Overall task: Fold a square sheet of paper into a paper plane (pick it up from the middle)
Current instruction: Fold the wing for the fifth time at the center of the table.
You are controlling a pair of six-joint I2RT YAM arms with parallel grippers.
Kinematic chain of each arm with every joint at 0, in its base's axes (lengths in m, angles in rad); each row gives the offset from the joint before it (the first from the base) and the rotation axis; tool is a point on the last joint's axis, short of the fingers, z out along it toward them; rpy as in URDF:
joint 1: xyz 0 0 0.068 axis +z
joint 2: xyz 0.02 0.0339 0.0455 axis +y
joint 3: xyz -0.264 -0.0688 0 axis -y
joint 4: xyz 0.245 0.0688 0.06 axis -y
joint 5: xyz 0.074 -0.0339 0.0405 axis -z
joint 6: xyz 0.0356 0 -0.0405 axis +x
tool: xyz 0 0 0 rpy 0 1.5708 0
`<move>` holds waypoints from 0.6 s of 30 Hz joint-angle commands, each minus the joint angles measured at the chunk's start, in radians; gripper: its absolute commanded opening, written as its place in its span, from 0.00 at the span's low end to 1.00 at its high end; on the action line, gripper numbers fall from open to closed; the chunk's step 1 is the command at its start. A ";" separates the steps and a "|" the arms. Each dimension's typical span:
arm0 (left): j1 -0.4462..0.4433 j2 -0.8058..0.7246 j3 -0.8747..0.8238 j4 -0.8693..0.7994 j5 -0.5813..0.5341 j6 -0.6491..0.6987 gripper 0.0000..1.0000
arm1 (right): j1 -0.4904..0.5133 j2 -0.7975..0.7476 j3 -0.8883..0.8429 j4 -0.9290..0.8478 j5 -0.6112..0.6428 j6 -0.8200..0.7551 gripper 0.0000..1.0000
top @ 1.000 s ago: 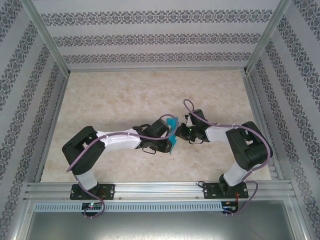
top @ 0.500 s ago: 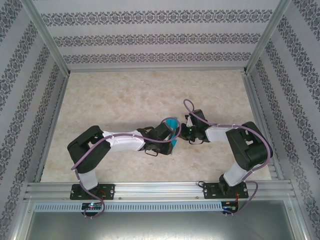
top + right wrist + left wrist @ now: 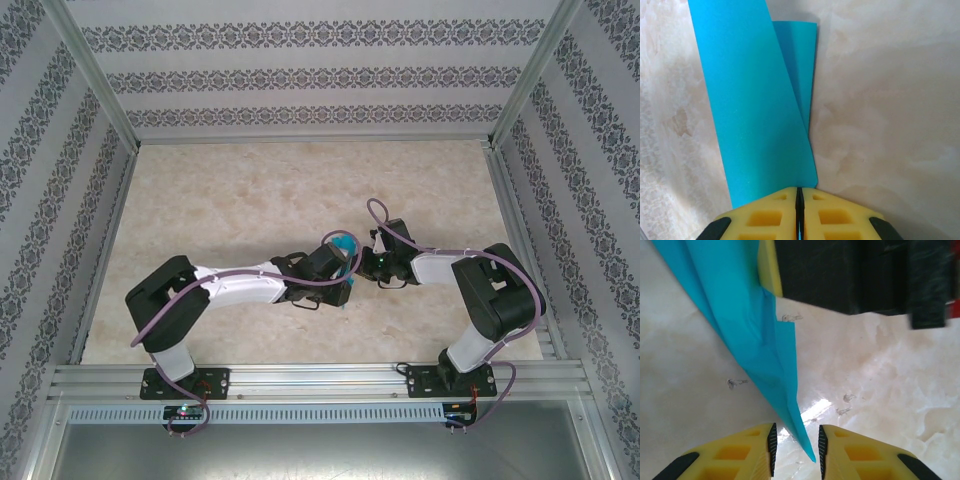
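The teal sheet of paper (image 3: 755,115) is folded into layers and hangs above the table. My right gripper (image 3: 800,192) is shut on its near edge. In the left wrist view the paper (image 3: 760,335) narrows to a pointed tip that reaches down between my left gripper's (image 3: 795,445) yellow fingers. Those jaws stand apart, and the tip touches neither pad. From above, both grippers meet at the table's middle, left gripper (image 3: 342,272) against right gripper (image 3: 358,262), with a little teal paper (image 3: 343,243) showing above them.
The marble-patterned tabletop (image 3: 250,190) spreads out behind the arms. Patterned walls and aluminium posts (image 3: 520,80) fence in the table. The right gripper's black body (image 3: 855,275) sits just beyond my left fingers.
The left arm has shifted slightly toward the right gripper. Less teal paper shows below the left gripper from above. The right arm has stayed still.
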 commanded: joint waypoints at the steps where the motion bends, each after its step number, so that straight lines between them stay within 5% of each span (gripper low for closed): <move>1: -0.018 0.043 0.039 0.008 0.002 -0.009 0.31 | 0.021 0.041 -0.038 -0.017 0.079 -0.017 0.11; 18: -0.047 0.129 0.128 -0.211 -0.162 0.088 0.13 | 0.013 -0.021 -0.051 -0.019 0.074 -0.016 0.14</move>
